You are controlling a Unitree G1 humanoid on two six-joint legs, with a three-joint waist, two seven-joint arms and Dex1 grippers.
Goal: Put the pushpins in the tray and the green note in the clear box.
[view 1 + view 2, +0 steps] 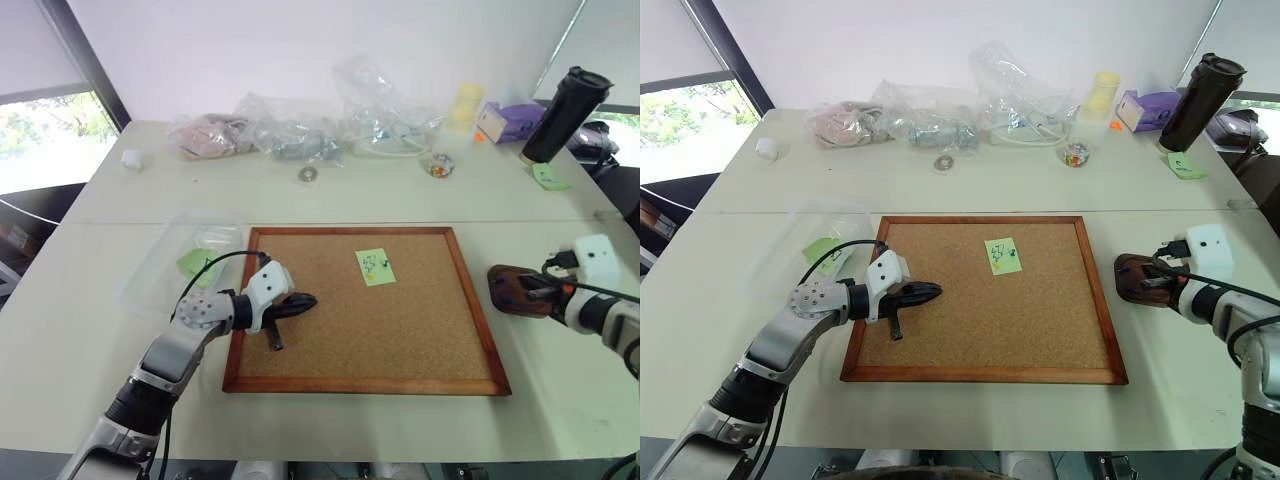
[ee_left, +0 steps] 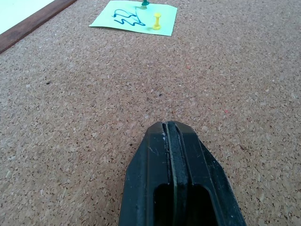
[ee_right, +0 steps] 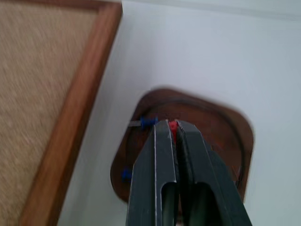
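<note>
The green note (image 1: 375, 267) lies on the cork board (image 1: 420, 340), held by a green pushpin (image 2: 143, 4), with a yellow pushpin (image 2: 156, 21) on it too. My left gripper (image 1: 308, 299) is shut and empty, low over the board's left part, pointing toward the note. The brown tray (image 1: 505, 283) sits on the table right of the board. My right gripper (image 3: 171, 125) hovers over it, shut on a red pushpin (image 3: 173, 126). Two blue pushpins (image 3: 149, 122) lie in the tray. The clear box (image 1: 160, 285) stands left of the board with another green note (image 1: 197, 263) inside.
Wrinkly plastic bags (image 1: 300, 130) line the back of the table, with a small jar of coloured pins (image 1: 437, 165), a yellow cup (image 1: 465, 105), a purple box (image 1: 508, 120) and a black tumbler (image 1: 563, 115) at the back right. A small metal ring (image 1: 308, 174) lies behind the board.
</note>
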